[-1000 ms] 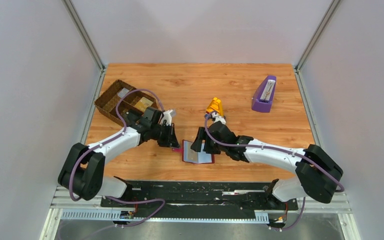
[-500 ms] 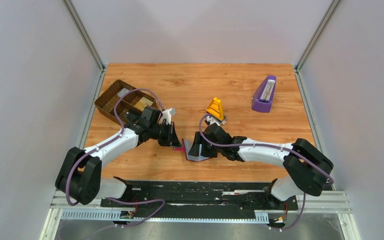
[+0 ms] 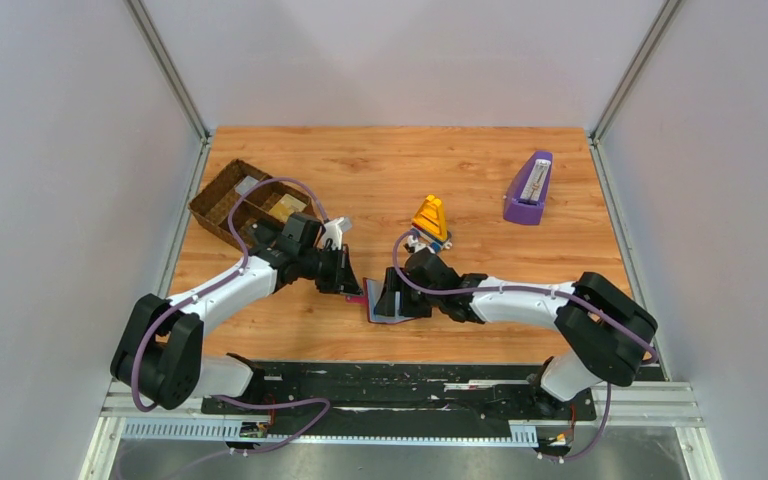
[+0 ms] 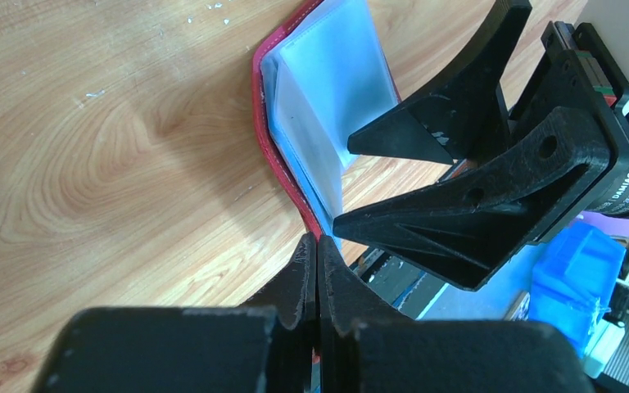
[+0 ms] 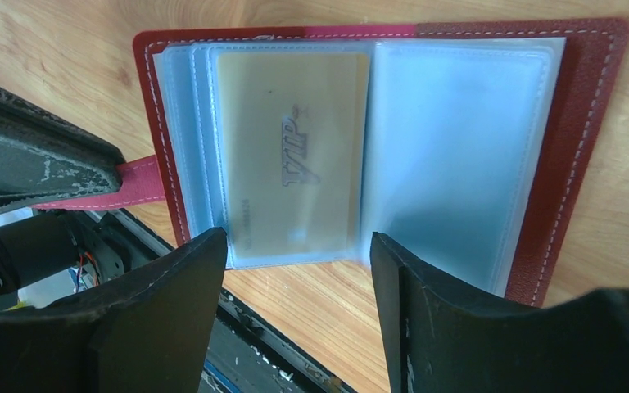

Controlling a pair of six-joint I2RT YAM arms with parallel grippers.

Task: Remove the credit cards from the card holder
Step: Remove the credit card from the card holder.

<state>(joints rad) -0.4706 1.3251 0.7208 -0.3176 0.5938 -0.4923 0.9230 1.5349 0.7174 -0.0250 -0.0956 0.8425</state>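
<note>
- Right wrist view: card holder (image 5: 577,139) lies open at the worktop's (image 5: 49,49) near middle, gold card (image 5: 295,155) sleeved.
- Right fingers (image 5: 172,303) spread wide over the sleeves' edge.
- Left fingers (image 4: 305,274) pinch its snap tab (image 5: 135,184).

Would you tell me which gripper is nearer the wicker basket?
Left. The left gripper sits off the basket's near right corner, pinching the card holder's tab; the right gripper is farther right, over the holder.

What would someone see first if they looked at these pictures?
A dark red leather card holder sits open on the wooden table near the front, showing a gold card marked VIP. The left tool pinches its snap tab; the open right tool hangs over the pages.
</note>
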